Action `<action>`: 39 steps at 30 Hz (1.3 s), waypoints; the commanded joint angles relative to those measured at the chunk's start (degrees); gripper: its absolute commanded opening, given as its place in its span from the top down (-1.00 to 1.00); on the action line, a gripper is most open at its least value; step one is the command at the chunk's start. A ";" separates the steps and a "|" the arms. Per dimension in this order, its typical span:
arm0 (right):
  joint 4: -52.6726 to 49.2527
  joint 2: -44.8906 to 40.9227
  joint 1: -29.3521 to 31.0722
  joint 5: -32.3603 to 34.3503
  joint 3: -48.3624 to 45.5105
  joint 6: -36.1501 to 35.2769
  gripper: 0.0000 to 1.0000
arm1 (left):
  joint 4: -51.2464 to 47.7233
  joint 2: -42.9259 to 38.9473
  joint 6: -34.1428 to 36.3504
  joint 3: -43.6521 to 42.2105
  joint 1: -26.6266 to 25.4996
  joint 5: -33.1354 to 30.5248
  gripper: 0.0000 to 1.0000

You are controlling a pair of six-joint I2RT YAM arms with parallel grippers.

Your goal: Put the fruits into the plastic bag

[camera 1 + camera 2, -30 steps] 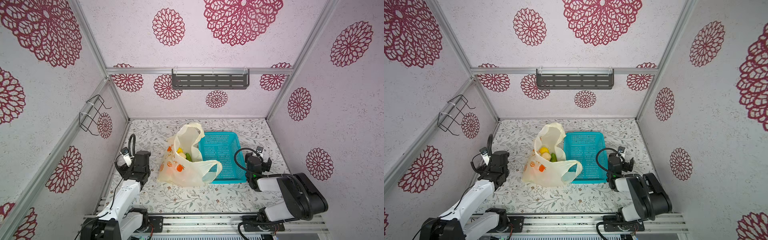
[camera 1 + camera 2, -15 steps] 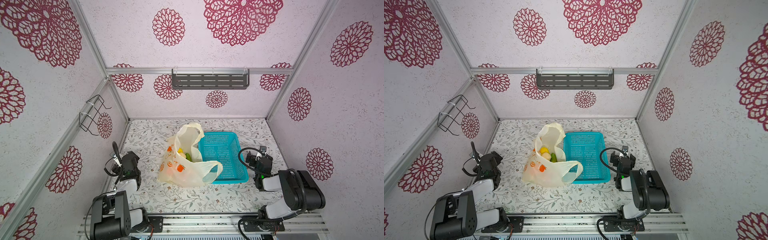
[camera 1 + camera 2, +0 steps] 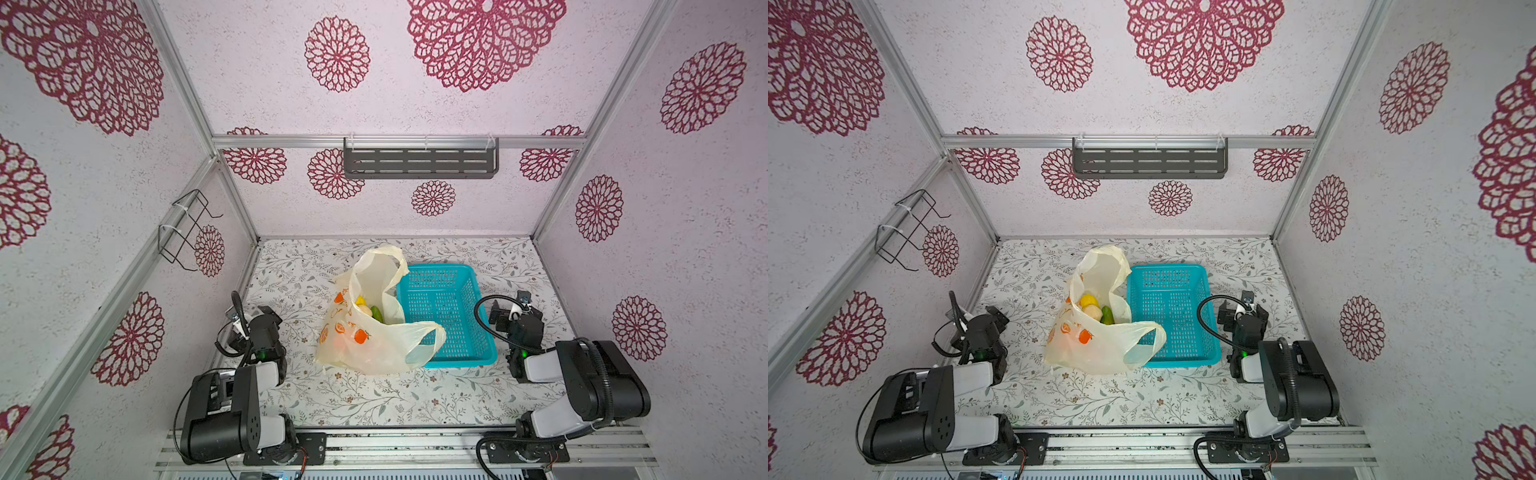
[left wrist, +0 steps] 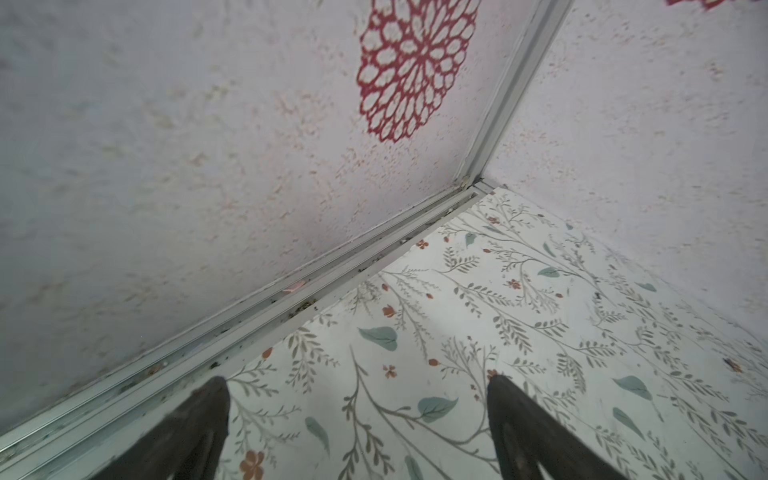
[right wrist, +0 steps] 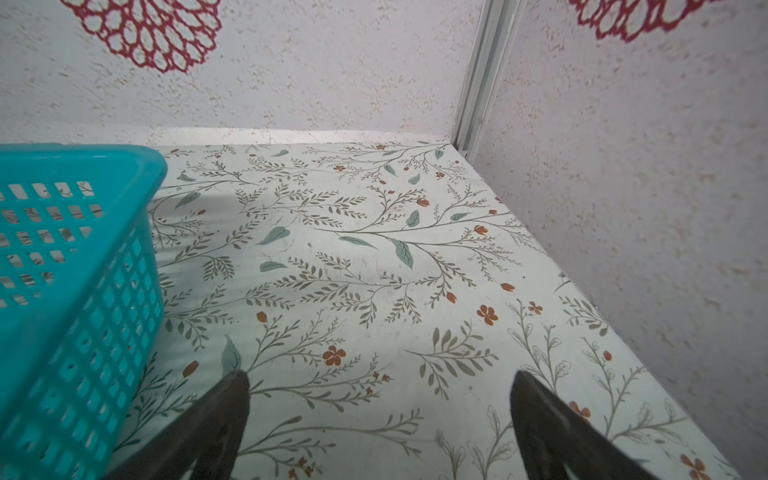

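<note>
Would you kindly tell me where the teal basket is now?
In a top view, the teal basket sits right of centre, its left side against the plastic bag.

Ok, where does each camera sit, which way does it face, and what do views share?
Top view: high at the front, looking down toward the back wall; both arms, left gripper and right gripper, flank the plastic bag.
Top view: same head, same direction; same arms, bag, teal basket.
Left wrist: on the left arm, facing the back-left corner over the table; open jaws.
Right wrist: on the right arm, facing the back-right corner; open jaws, basket edge.
Shared: both top views and the right wrist see the basket.
</note>
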 commanded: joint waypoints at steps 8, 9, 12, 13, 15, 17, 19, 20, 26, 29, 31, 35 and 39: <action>2.64 -0.09 0.20 -0.69 0.18 0.83 -0.98 | 5.35 8.62 12.70 7.41 -3.67 11.06 -0.95; 2.65 -0.09 0.20 -0.62 0.18 0.82 -0.98 | 3.05 7.73 12.27 7.67 -3.67 11.30 -0.95; 2.64 -0.05 0.20 -0.71 0.17 0.82 -0.98 | 5.91 8.87 12.91 7.26 -3.67 11.14 -0.95; 2.63 -0.01 0.20 -0.73 0.18 0.79 -0.98 | 5.32 8.69 12.80 7.43 -3.67 11.10 -0.95; 2.50 -0.01 0.16 -0.71 0.11 0.84 -0.98 | 4.21 8.37 12.81 7.63 -3.67 10.96 -0.95; 2.48 -0.06 0.11 -0.80 0.22 0.85 -0.98 | 5.24 8.68 12.75 7.50 -3.67 11.15 -0.95; 2.40 -0.09 0.11 -0.80 0.22 0.83 -0.98 | 4.77 8.51 12.81 7.56 -3.67 11.05 -0.95; 2.17 -0.09 0.11 -0.80 0.31 0.82 -0.98 | 4.91 8.59 12.72 7.58 -3.68 11.05 -0.95; 2.23 -0.09 0.11 -0.89 0.22 0.88 -0.98 | 4.87 8.59 12.70 7.58 -3.67 11.05 -0.95; 2.38 -0.09 0.04 -0.89 0.26 0.82 -0.98 | 4.68 8.68 12.70 7.60 -3.67 11.05 -0.95; 2.38 -0.01 0.02 -0.89 0.30 0.78 -0.98 | 4.57 8.70 12.71 7.72 -3.67 11.10 -0.95; 1.42 0.08 -0.14 -1.38 0.79 0.63 -0.98 | 4.02 8.85 12.61 8.09 -3.51 11.22 -0.95; 0.97 -0.01 -0.40 -2.08 0.97 0.93 -0.98 | 4.23 8.81 12.61 8.01 -3.59 11.27 -0.95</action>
